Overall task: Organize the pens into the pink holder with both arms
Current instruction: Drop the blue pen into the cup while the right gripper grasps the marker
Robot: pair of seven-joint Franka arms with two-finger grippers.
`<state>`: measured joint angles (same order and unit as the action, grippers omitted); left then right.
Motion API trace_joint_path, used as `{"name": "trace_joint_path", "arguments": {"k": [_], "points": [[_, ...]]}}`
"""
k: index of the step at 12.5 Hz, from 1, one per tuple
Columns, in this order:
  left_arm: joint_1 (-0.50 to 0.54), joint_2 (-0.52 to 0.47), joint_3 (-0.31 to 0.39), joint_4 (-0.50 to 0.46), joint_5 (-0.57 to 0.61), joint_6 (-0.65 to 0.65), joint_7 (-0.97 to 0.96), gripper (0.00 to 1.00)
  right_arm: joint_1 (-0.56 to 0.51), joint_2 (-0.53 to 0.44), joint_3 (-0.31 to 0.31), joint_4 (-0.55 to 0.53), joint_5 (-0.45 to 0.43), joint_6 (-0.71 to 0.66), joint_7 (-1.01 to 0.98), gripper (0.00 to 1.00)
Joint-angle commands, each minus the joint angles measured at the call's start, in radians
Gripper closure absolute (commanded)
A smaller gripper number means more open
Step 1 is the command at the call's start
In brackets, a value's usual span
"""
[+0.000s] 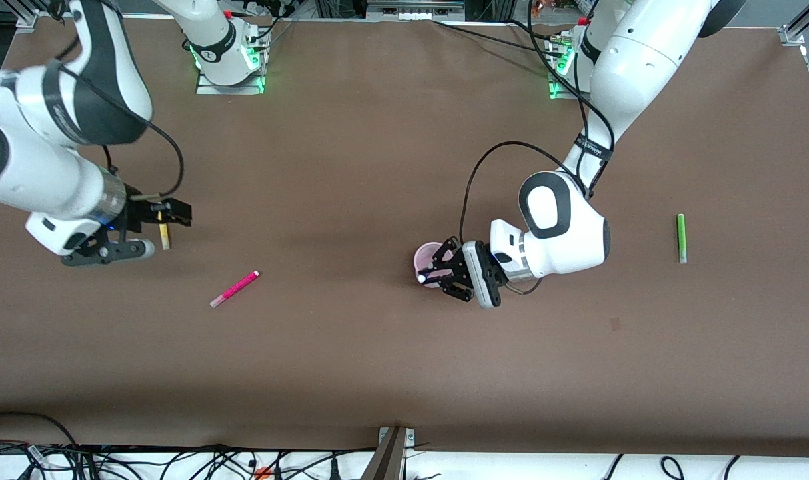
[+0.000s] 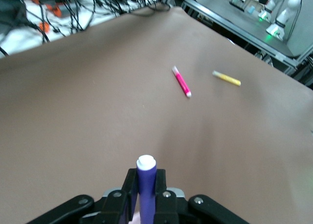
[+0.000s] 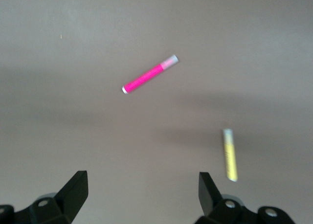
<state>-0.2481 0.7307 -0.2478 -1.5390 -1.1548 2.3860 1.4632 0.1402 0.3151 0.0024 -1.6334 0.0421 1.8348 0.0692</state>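
I see the left claw (image 1: 437, 272) clamped on the purple pen (image 2: 145, 179) over the pink holder (image 1: 428, 256). Right claw (image 1: 166, 230) spread above the yellow pen (image 3: 230, 155) (magenta pen (image 1: 234, 289) nearby); green pen (image 1: 681, 237) lies on the worktop (image 1: 377, 360), well apart.

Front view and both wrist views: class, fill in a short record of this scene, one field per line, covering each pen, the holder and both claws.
Purple pen: gripped in the left claw, over the pink holder
Yellow pen: lying on the table, under the right claw
Right claw fingers: open, holding nothing
Magenta pen: on the table, nearer the front camera than the yellow pen
Green pen: on the table toward the left arm's end, untouched
Pens seen inside holder: none
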Motion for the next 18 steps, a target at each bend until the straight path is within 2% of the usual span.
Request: {"name": "trace_joint_path", "arguments": {"k": [1,4,5,7,9,10,12,14,15,16,18], "points": [[-0.01,-0.063,0.005,-0.036,-0.023,0.001,0.031,0.0,0.035,0.086,-0.001,-0.078,0.036,0.163,0.194,0.0],[0.003,-0.112,0.012,-0.045,-0.004,-0.1,-0.085,0.0,0.036,0.204,-0.001,-0.117,0.042,0.326,0.363,0.0],[0.012,-0.143,0.018,-0.056,0.065,-0.147,-0.18,0.0,0.038,0.243,-0.001,-0.114,0.059,0.358,0.424,0.0],[0.033,-0.195,0.018,-0.049,0.247,-0.259,-0.457,0.0,0.027,0.304,-0.002,-0.097,0.064,0.382,0.451,0.0],[0.032,-0.264,0.015,-0.046,0.471,-0.384,-0.771,0.0,0.024,0.323,-0.002,-0.089,0.065,0.383,0.454,0.02],[0.032,-0.289,0.01,-0.043,0.575,-0.454,-0.891,0.0,0.022,0.341,-0.004,-0.057,0.099,0.382,0.46,0.02],[0.03,-0.336,0.01,-0.039,0.793,-0.617,-1.073,0.0,0.024,0.37,-0.004,-0.008,0.172,0.38,0.469,0.02],[0.029,-0.373,0.012,-0.038,0.999,-0.747,-1.209,0.0,0.024,0.419,-0.004,0.03,0.176,0.382,0.472,0.03],[0.033,-0.378,0.015,-0.038,1.112,-0.774,-1.26,0.0,0.025,0.435,-0.004,0.04,0.177,0.385,0.475,0.05],[0.041,-0.392,0.022,-0.036,1.206,-0.778,-1.273,0.0,0.025,0.437,-0.004,0.04,0.179,0.385,0.475,0.12],[0.081,-0.418,0.03,0.005,1.323,-0.784,-1.278,0.0,0.025,0.441,-0.002,0.037,0.18,0.385,0.474,0.38]]}}
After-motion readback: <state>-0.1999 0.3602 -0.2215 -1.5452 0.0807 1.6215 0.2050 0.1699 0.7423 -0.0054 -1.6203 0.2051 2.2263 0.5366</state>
